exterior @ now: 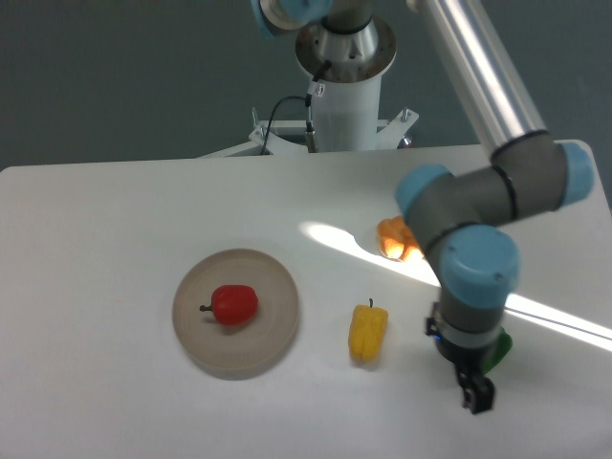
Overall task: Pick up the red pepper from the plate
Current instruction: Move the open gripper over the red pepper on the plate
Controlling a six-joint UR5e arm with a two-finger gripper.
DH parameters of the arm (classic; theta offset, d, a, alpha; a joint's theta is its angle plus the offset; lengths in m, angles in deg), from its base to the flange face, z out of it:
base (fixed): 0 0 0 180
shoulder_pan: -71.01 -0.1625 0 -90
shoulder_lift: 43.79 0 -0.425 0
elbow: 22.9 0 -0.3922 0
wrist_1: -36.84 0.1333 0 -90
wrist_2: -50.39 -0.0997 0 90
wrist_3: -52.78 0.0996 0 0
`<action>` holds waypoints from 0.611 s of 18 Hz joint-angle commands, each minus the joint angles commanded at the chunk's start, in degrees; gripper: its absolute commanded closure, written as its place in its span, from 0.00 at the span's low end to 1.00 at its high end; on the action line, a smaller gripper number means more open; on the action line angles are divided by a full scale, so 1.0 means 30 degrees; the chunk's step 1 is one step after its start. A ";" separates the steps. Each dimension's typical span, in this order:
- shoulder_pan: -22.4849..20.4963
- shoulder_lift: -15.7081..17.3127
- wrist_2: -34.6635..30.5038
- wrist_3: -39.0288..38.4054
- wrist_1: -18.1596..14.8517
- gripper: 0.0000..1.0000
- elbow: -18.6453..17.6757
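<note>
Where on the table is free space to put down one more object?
Bare: the table left of the plate, and behind it. Crowded: right side, with the yellow pepper, an orange object, something green and the end effector.

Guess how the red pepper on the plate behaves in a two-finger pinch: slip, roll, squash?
The red pepper looks glossy and rounded, so the fingers may slip unless they close across its widest part. It lies on its side, stem pointing left, on the flat plate, so a nudge could roll it. It seems small and probably light. The gripper is far right of it.
</note>
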 joint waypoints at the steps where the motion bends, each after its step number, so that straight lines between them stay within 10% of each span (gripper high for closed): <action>1: 0.0324 0.0471 0.0117 -0.0824 -0.0001 0.00 -0.0646; 7: 0.2607 0.2728 0.0236 -0.3020 0.0378 0.00 -0.4279; 11: 0.4395 0.2878 0.0207 -0.3878 0.2538 0.00 -0.5922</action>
